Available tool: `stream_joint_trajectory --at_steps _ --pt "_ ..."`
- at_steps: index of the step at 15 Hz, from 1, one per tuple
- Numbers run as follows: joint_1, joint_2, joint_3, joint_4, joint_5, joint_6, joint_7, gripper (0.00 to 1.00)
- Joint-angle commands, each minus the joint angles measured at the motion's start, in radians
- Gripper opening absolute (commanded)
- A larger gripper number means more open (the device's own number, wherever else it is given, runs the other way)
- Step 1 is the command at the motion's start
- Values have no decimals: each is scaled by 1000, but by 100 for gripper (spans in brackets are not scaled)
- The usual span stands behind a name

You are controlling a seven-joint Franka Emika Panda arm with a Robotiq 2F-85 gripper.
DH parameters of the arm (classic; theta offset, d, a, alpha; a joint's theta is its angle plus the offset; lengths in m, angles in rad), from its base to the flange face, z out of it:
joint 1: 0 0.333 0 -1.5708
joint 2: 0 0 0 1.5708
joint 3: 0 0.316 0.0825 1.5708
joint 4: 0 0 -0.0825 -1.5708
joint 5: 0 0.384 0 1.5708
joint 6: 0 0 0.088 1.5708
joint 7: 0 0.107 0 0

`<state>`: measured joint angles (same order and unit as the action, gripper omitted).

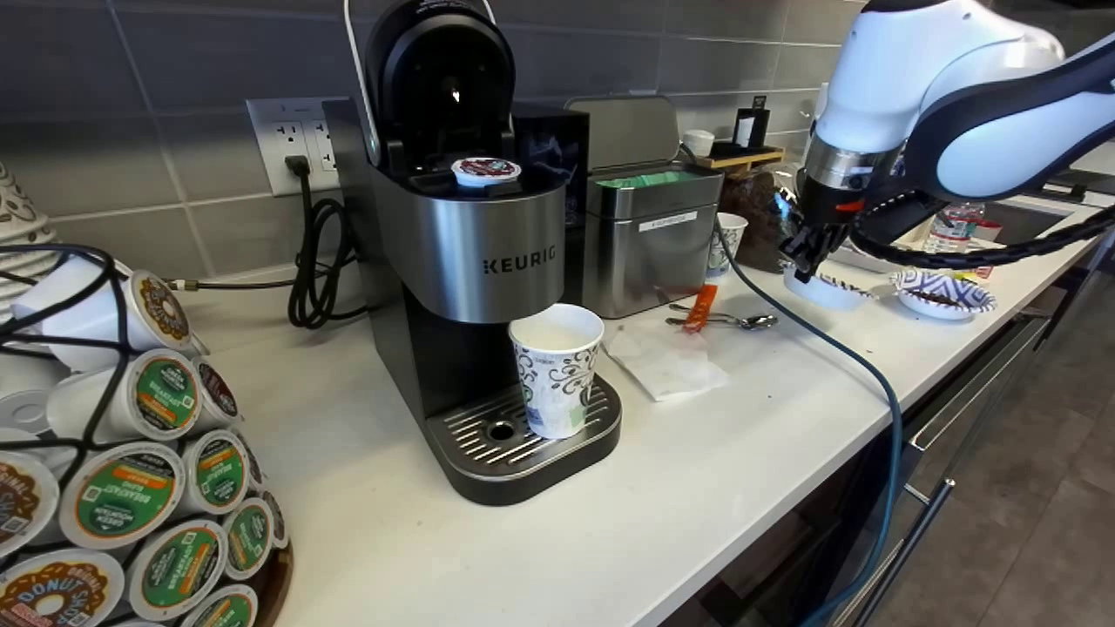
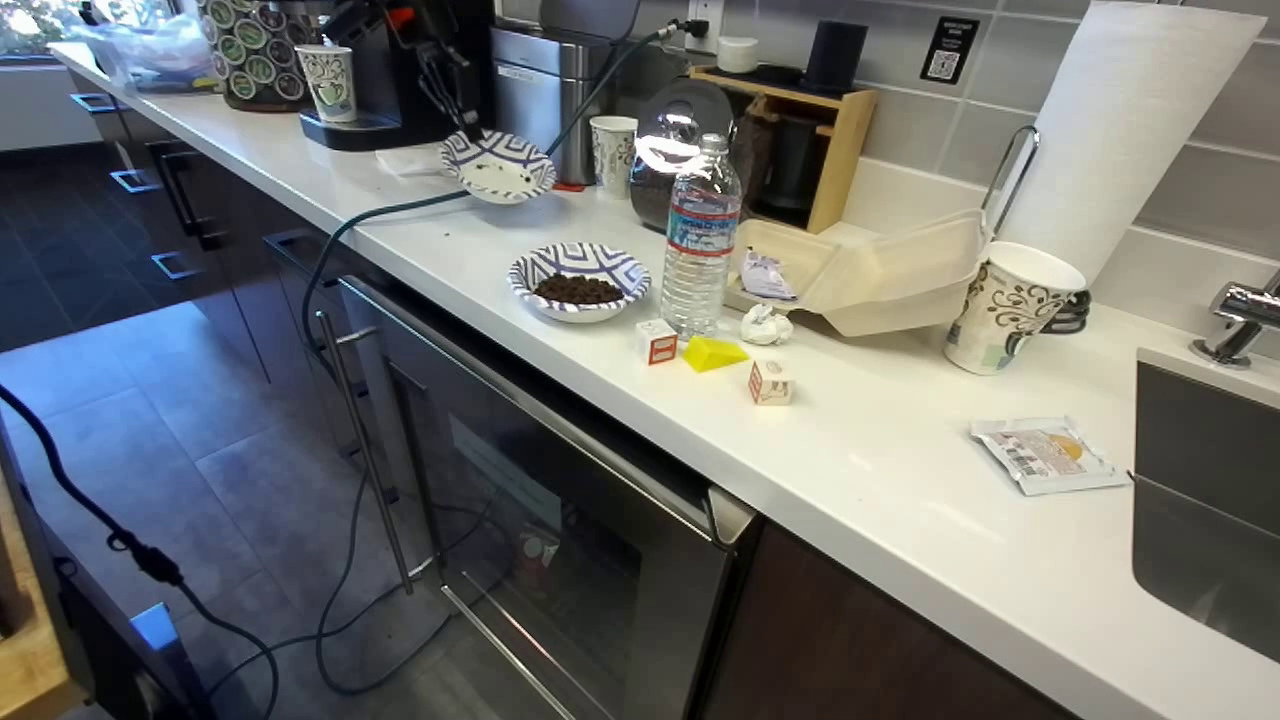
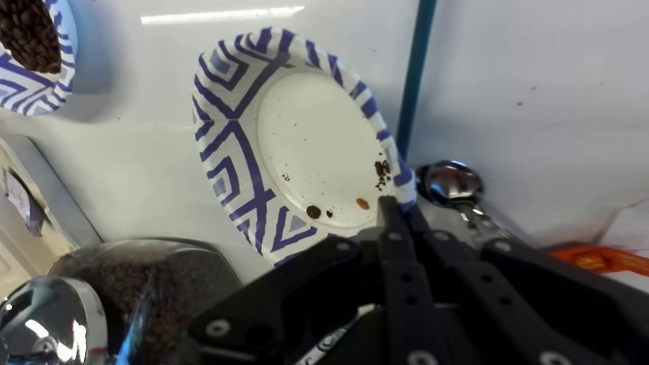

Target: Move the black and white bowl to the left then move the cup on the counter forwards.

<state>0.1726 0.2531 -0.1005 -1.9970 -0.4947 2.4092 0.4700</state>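
The white bowl with a dark blue pattern is tilted and holds a few crumbs. My gripper is shut on its rim, one finger inside and one outside. In both exterior views the bowl hangs under the gripper and looks raised a little above the off-white counter. A similar patterned bowl with coffee beans stands on the counter nearby and shows at the wrist view's upper left. No small short bluish cup shows clearly; only taller patterned paper cups are seen.
Paper cups stand on the coffee maker, beside the metal bin and near the paper towels. A blue cable crosses the counter. Spoons, a water bottle, an open takeout box and small blocks lie around.
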Motion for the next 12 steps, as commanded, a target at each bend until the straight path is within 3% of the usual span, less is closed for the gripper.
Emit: stream_joint_trajectory --at_steps 1,6,7,12 --pt "50 -112 64 -77 -64 -53 -1 1" --pt "74 -116 222 -52 67 -73 -222 1" --pt "68 -106 204 -43 14 -67 -127 3" --pt "72 -78 235 -29 43 -59 -233 1"
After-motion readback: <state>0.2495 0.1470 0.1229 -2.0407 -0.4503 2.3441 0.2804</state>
